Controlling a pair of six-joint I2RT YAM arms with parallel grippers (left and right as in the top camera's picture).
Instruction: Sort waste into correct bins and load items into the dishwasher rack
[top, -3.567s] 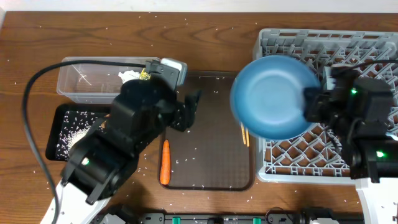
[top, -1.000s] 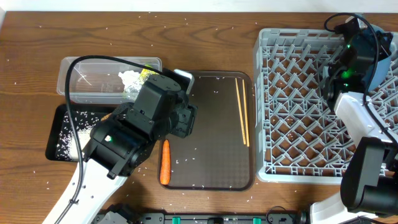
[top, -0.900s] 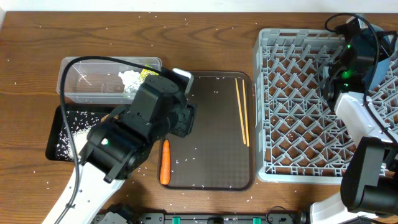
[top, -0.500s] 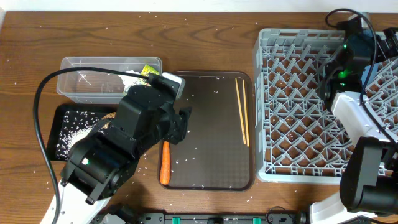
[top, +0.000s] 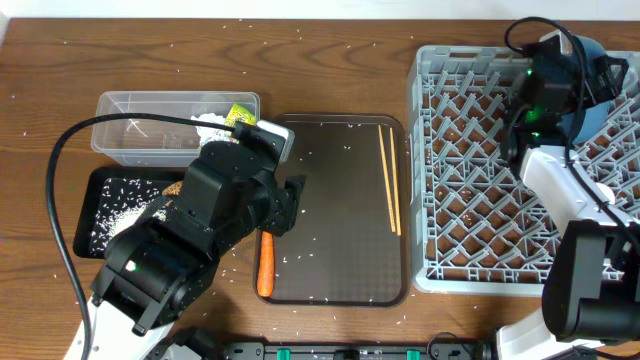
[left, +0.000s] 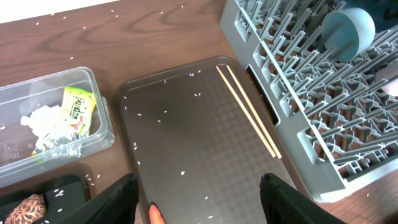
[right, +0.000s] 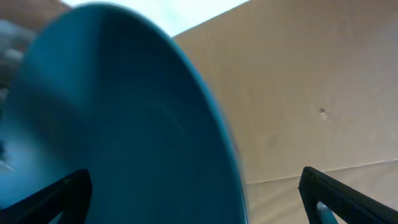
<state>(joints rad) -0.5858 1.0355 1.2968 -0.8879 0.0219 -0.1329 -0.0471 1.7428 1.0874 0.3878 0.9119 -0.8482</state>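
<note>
The blue plate (top: 592, 115) stands on edge in the far right corner of the grey dishwasher rack (top: 480, 200). My right gripper (top: 580, 80) is open around the plate's rim (right: 124, 143), and its right finger stands clear of it. My left gripper (left: 202, 202) hangs open over the brown tray (left: 186, 137), holding nothing. The orange carrot (top: 265, 262) lies at the tray's left front, its tip (left: 154, 214) beside my left finger. The wooden chopsticks (top: 389, 180) lie on the tray's right side. The clear tub (top: 130, 135) holds the wrapper (left: 46, 121) and the yellow-green packet (left: 78, 109).
The black tray (top: 100, 210) in front of the tub holds white rice, and a brown lump (left: 28, 208) lies at its right end. Loose rice grains dot the brown tray and the wooden table (top: 330, 60). The left arm's cable (top: 60, 160) loops over the tub.
My right gripper has opened and let go of the plate, which now stands in the rack's far corner. My left arm has drifted toward the front, uncovering the tub.
</note>
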